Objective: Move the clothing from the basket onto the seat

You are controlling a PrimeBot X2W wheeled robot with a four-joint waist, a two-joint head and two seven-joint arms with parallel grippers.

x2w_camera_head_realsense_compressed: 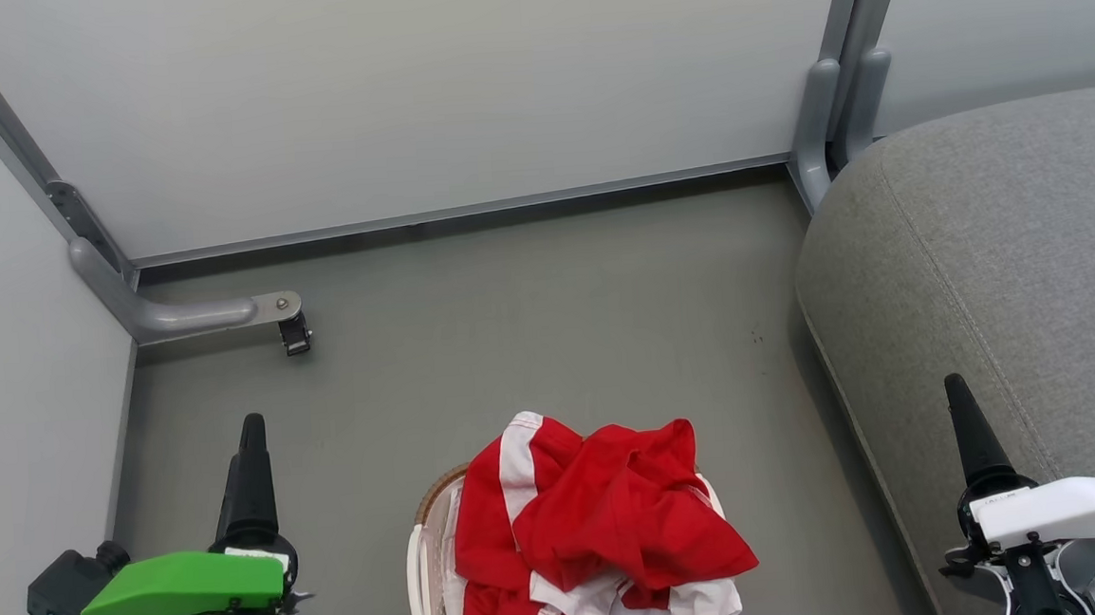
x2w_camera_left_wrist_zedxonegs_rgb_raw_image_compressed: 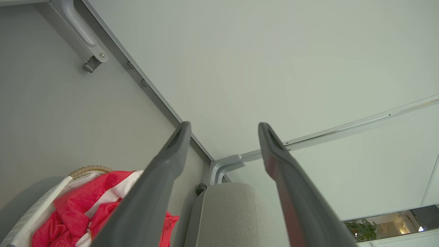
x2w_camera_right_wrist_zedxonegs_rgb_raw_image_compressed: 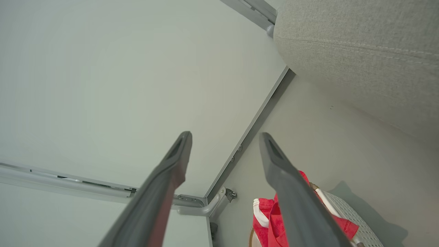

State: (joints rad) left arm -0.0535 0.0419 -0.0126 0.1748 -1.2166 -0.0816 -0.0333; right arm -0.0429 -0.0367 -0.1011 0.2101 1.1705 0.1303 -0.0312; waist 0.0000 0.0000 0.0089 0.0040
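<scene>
Head view: red clothing [x2w_camera_head_realsense_compressed: 599, 523] heaped in the basket [x2w_camera_head_realsense_compressed: 418, 563], bottom centre; grey seat [x2w_camera_head_realsense_compressed: 1011, 270] near on the right, strip of floor [x2w_camera_head_realsense_compressed: 782, 407] between. Left wrist view: left gripper [x2w_camera_left_wrist_zedxonegs_rgb_raw_image_compressed: 224, 128] jaws spread wide, clear of the basket. Right wrist view: right gripper [x2w_camera_right_wrist_zedxonegs_rgb_raw_image_compressed: 224, 137] spread too, seat edge up top.

Before me, red white-striped clothing [x2w_camera_head_realsense_compressed: 608, 513] lies crumpled, heaped over the white lattice basket [x2w_camera_head_realsense_compressed: 418, 567]; the grey seat [x2w_camera_head_realsense_compressed: 1010, 251] stands near, on my right.
</scene>
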